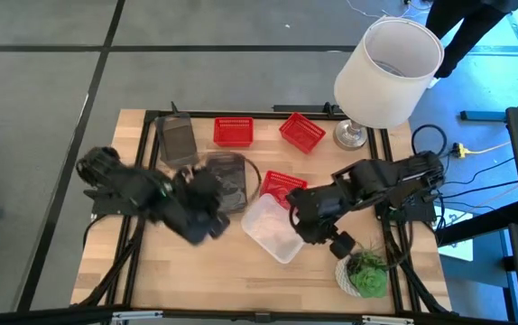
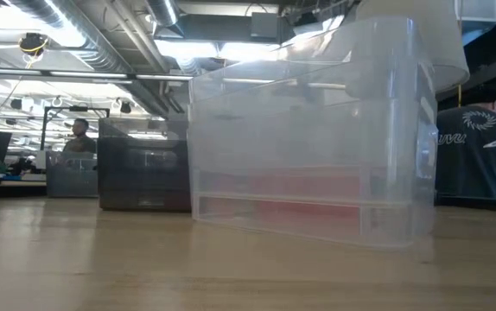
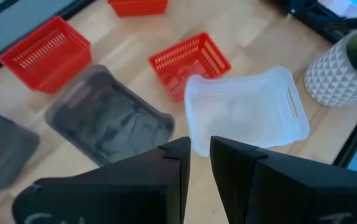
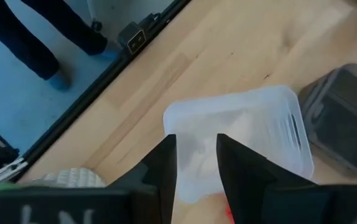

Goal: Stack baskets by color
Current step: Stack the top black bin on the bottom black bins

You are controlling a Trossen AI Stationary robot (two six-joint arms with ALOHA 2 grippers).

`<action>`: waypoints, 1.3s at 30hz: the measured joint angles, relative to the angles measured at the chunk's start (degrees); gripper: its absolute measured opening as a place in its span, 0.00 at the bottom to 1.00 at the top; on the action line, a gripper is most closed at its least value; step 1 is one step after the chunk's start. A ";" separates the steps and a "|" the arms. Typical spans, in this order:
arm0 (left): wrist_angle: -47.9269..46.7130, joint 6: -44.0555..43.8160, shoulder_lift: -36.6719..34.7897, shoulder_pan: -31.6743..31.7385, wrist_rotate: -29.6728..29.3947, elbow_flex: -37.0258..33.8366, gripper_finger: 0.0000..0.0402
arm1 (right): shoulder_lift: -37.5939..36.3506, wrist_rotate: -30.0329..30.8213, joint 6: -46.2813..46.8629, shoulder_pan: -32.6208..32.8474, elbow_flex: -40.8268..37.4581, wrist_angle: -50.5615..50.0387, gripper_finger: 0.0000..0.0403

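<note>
Two grippers: right gripper (image 1: 318, 223) stood apart, empty; left gripper (image 1: 207, 219) slightly apart, empty.
Risk: clear basket (image 1: 272, 226) leaned on a red basket (image 1: 282, 187); might slip.

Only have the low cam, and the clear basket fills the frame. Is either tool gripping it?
Observer: No. The right tool hangs open above the clear basket, with nothing between its fingers.
Operator: There's red showing through it. What is that?
Observer: A red basket close beside it, partly under the right arm.
Operator: Any other reds?
Observer: Two more, unstacked, near the far edge: one flat, one turned at an angle.
Operator: Left arm?
Observer: The left tool hovers next to a grey basket, carrying nothing.
</note>
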 joint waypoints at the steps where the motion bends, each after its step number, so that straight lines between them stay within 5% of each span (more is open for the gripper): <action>1: -0.01 0.90 -1.37 1.13 0.66 -0.64 0.13 | -0.29 0.04 1.18 0.00 0.60 -0.96 0.28; 8: -0.09 0.53 -14.25 8.43 6.42 -15.77 0.13 | -5.12 0.58 8.72 -0.82 1.46 -0.42 0.28; 14: -0.07 -10.97 -24.27 15.30 7.64 -30.07 0.13 | -7.97 0.58 11.99 -0.74 1.46 4.37 0.28; 23: -0.01 -21.49 -29.81 27.31 9.65 -45.79 0.13 | -8.38 5.64 13.24 -0.76 1.44 6.90 0.28; 35: 2.08 -1.78 -29.73 43.66 15.23 -52.75 0.13 | -8.36 17.85 17.54 -0.83 1.44 6.96 0.28; 39: 4.08 6.68 -29.74 49.21 16.95 -52.74 0.04 | -8.36 20.08 17.56 -1.24 1.42 6.92 0.28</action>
